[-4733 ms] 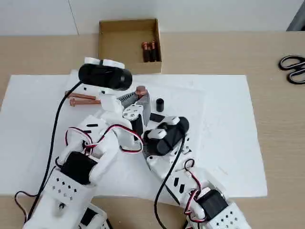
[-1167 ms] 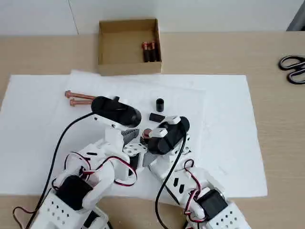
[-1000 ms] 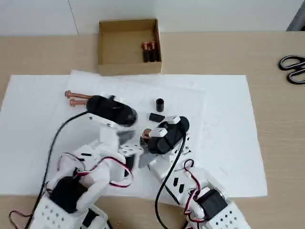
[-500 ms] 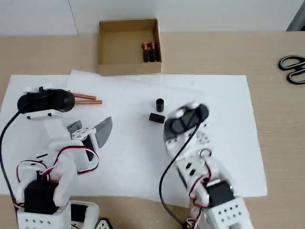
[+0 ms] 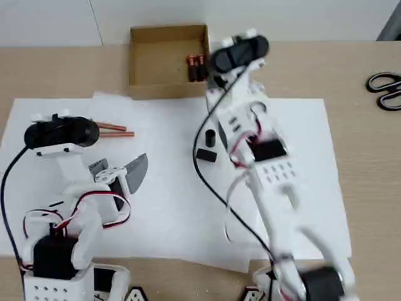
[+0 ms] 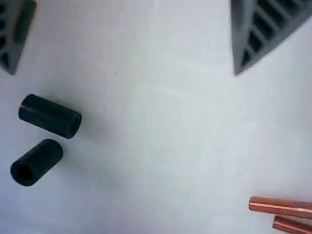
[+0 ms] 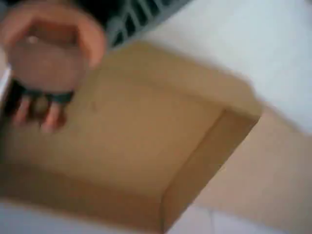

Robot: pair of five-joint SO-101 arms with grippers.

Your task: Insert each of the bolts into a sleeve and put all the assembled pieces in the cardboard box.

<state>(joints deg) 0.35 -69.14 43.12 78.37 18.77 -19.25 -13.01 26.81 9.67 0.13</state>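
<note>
Over the wooden table's [image 5: 351, 63] brown cardboard box [image 5: 156, 63], the right gripper [image 7: 68, 34] clamps a black-sleeved copper bolt [image 7: 51, 48] — release likely next — left gripper [image 6: 124, 70] gapes.

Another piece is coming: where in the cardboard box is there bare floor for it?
The cardboard box is bare from its left wall across to the two assembled pieces. Its right wall is crowded: those pieces lie there, and the right gripper holds a third piece above.
</note>
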